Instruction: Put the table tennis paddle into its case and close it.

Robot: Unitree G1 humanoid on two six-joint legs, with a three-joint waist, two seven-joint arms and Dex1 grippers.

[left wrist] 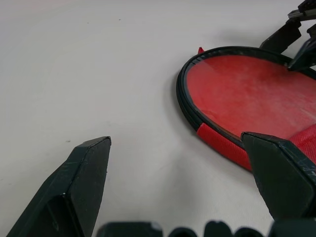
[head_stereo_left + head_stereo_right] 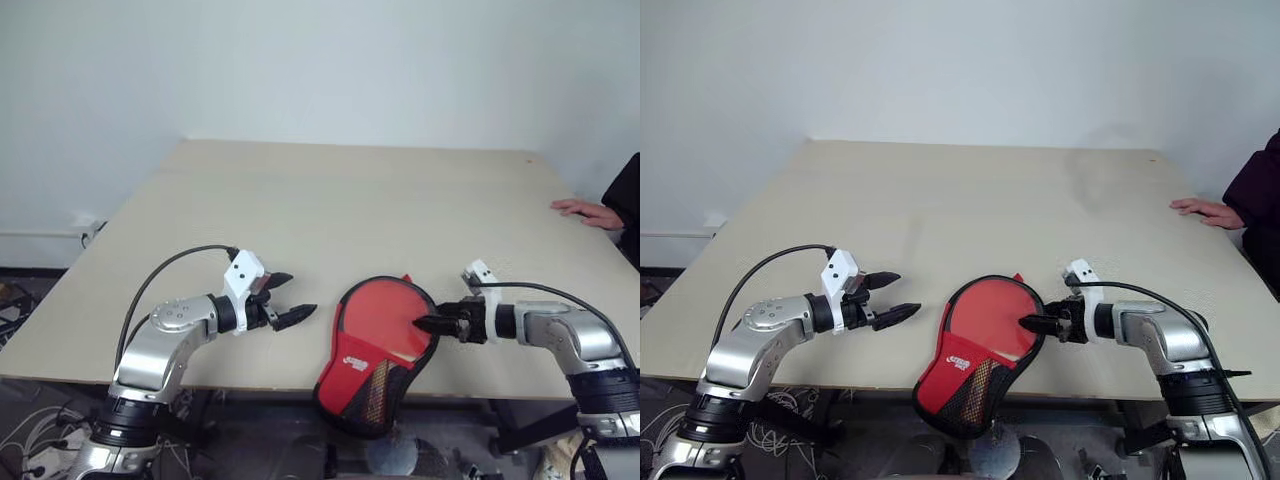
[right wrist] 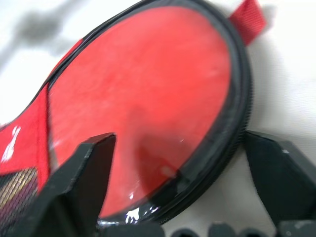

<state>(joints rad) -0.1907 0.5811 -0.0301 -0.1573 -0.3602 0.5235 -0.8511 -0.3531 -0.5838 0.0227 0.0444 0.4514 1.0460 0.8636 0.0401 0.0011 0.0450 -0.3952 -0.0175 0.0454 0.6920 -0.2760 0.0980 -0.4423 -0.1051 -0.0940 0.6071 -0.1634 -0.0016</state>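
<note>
Right gripper (image 3: 173,187): black wedge fingers spread wide, straddling the rounded black rim of the case (image 2: 372,372), nothing clamped. The paddle (image 3: 143,103) sits between them, its smooth glossy red face inside the soft pouch. Case's mesh end hangs over the edge of the matte beige table (image 2: 330,200). Left gripper (image 2: 290,299): jaws wide open, empty, just beside the case.

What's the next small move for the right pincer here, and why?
Probably close the right pincer on the case rim: its fingers straddle the black edge with the paddle face already lying inside, one finger over the red face, one outside. The left pincer is open, beside the case, clear of it.
</note>
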